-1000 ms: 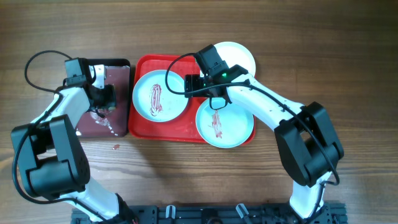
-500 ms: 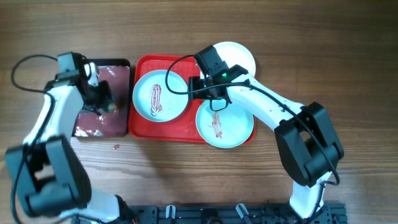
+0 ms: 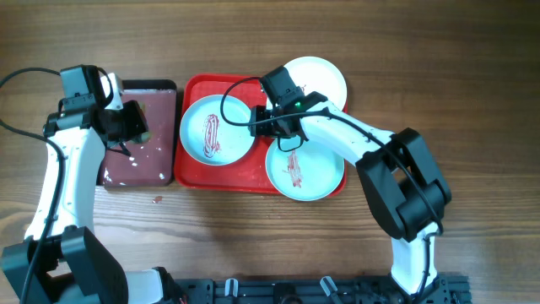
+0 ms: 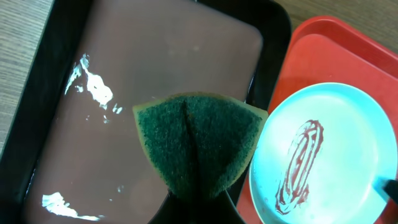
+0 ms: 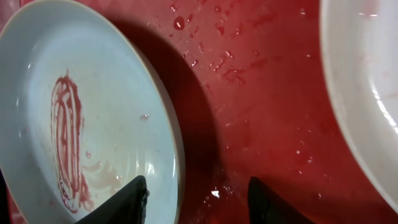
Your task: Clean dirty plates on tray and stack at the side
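Observation:
The red tray holds a pale plate with a red sauce smear on its left. A second smeared plate lies at its lower right. A clean white plate rests at its top right corner. My left gripper is shut on a green sponge above the dark maroon tray. My right gripper is open just above the red tray. One finger is over a smeared plate, the other over bare tray. Another plate's edge shows on the right.
The maroon tray holds liquid with foam patches. The left wrist view also shows the left plate and the red tray's corner. A small red spot lies on the wooden table.
My left arm has lifted the sponge from the maroon tray's liquid. My right gripper has shifted only slightly over the red tray.

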Robot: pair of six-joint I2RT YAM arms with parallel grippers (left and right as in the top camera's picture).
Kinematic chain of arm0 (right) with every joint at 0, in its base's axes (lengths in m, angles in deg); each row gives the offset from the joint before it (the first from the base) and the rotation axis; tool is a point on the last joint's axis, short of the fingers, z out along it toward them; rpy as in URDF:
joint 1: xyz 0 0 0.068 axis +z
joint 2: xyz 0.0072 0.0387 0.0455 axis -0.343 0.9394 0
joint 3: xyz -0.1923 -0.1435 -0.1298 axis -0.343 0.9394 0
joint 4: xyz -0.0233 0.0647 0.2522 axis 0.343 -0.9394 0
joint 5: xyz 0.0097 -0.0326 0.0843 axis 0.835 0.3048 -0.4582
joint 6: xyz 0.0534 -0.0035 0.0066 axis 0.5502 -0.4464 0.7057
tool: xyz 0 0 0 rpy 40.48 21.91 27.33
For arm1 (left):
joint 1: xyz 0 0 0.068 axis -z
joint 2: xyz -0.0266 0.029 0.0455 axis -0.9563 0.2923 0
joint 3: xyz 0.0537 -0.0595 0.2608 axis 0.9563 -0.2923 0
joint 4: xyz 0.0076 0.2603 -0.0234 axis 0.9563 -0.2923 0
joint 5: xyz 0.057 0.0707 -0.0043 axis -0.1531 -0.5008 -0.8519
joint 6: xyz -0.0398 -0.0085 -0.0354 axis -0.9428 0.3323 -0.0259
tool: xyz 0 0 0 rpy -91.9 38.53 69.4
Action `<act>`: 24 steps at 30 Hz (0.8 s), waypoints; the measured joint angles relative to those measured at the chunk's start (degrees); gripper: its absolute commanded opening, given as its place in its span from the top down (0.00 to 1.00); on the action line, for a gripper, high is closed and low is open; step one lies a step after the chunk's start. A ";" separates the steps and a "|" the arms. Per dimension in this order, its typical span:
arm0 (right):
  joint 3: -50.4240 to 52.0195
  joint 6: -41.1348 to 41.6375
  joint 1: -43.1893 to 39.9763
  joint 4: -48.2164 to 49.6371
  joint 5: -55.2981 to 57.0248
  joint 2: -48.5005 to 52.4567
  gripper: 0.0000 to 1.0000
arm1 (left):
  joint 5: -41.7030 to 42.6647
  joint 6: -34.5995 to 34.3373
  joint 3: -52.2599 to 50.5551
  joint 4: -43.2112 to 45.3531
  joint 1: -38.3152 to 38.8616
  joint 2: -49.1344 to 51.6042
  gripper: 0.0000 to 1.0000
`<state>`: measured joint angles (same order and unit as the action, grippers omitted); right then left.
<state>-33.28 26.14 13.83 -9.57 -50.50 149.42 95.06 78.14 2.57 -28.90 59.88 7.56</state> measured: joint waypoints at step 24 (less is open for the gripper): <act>0.00 3.67 2.99 2.75 1.07 1.88 0.96 | 2.36 -0.24 0.00 5.66 14.78 3.30 0.96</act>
<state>-33.28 29.81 16.83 -6.81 -49.43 151.30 97.42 77.90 2.57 -23.24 74.65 10.86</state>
